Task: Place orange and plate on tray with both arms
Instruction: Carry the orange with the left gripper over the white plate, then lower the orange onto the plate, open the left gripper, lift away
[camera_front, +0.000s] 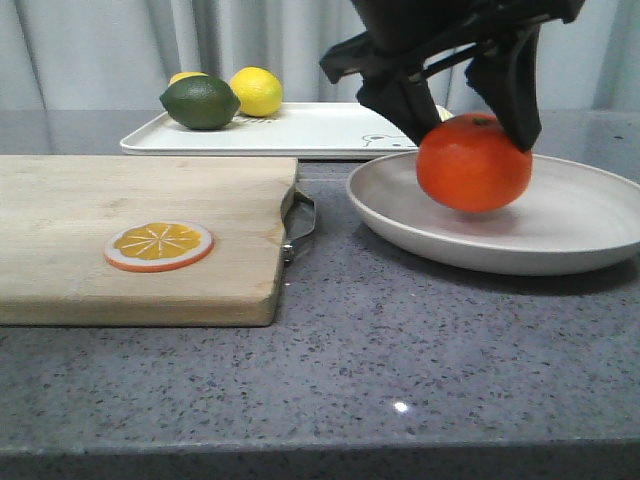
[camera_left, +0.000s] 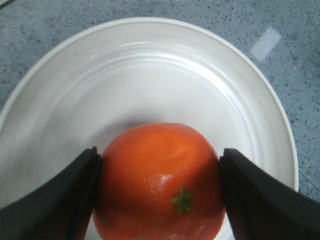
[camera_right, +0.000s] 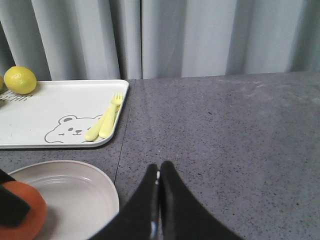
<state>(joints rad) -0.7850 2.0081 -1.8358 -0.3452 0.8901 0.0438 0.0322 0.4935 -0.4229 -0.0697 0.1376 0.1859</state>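
Left gripper (camera_front: 468, 105) has its jaws clamped on the orange (camera_front: 474, 163), right of centre in the front view, held just over the plate (camera_front: 560, 235); tray (camera_front: 300, 130) sits behind, upper middle. Right gripper (camera_right: 159, 172) shows jaws pressed together, holding nothing, over the table (camera_right: 240, 130)

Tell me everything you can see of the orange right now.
The orange is a whole, round, glossy red-orange fruit with a small green star-shaped stem mark on top. It looks smooth and unblemished. The left gripper is shut on it, one black finger on each side. It sits low over the plate, near the plate's middle; a shadow lies beneath it, and whether it touches the plate cannot be told. Nothing else touches it.
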